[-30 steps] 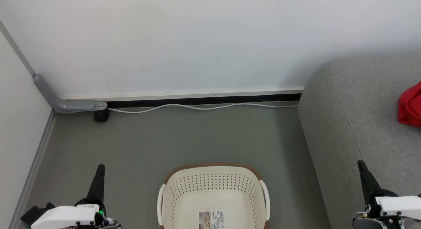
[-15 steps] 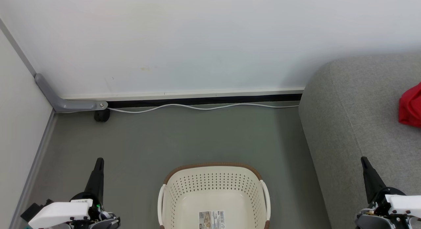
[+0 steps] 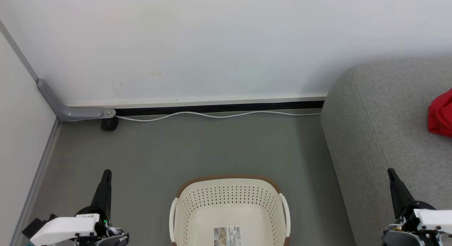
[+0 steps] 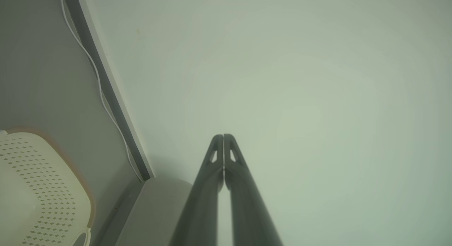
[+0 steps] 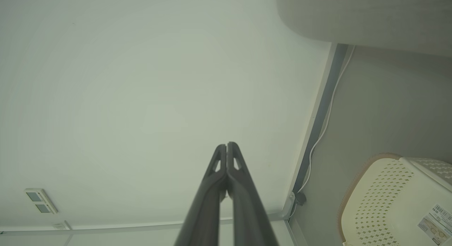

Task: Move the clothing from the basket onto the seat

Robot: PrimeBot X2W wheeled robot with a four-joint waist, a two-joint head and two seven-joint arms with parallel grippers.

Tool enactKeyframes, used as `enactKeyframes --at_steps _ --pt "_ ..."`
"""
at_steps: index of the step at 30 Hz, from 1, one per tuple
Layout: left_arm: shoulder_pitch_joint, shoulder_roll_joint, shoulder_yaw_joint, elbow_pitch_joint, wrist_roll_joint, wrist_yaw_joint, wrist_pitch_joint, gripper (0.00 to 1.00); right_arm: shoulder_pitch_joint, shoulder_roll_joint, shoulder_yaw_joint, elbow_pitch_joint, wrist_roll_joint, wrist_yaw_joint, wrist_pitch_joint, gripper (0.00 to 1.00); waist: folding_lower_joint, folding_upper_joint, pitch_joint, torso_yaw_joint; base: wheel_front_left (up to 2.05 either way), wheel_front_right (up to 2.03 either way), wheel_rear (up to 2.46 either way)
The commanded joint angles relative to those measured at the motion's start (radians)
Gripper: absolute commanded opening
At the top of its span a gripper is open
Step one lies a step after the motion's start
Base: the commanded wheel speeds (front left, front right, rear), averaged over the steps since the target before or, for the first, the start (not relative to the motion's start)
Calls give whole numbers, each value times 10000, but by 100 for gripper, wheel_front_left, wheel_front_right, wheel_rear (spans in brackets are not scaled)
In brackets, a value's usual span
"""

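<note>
The left gripper (image 3: 106, 174) hangs low on the robot's left, its 2 long dark fingers pressed together with nothing between them. The right gripper (image 3: 391, 172) is closed the same way on the other side, holding nothing, its tip seen against the side of the seat (image 3: 385, 111). The clothing (image 3: 441, 115), a bright red bunch, lies on top of that grey sofa cushion at the far right and is cut off by the edge of the head view. It is well apart from both grippers. The cushion has a rounded corner and backs onto the white wall (image 3: 212, 41). The basket (image 3: 229, 195) stands on the grey-green floor (image 3: 169, 150) between the 2 grippers, near the seat but not touching it. Its cream perforated sides, brown rim and 2 white handles are plain to see, and a paper label (image 3: 226, 236) lies on its base. A white cable (image 3: 212, 115) runs along the foot of the wall from the seat's corner to a grey bracket (image 3: 70, 112) in the left corner. A small black object (image 3: 108, 124) sits just below the bracket.
</note>
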Motion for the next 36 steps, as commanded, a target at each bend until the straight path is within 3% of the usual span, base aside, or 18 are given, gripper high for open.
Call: enactKeyframes --at_steps 1,36 --pt "-577 185 331 -289 -39 -42 77 0 -448 -132 163 -312 98 16 64 0 0 -1 0 0 0 0 0" --pt "-576 185 330 -290 -40 -42 77 0 -449 -123 149 -311 87 16 75 0 0 -1 0 0 0 0 0"
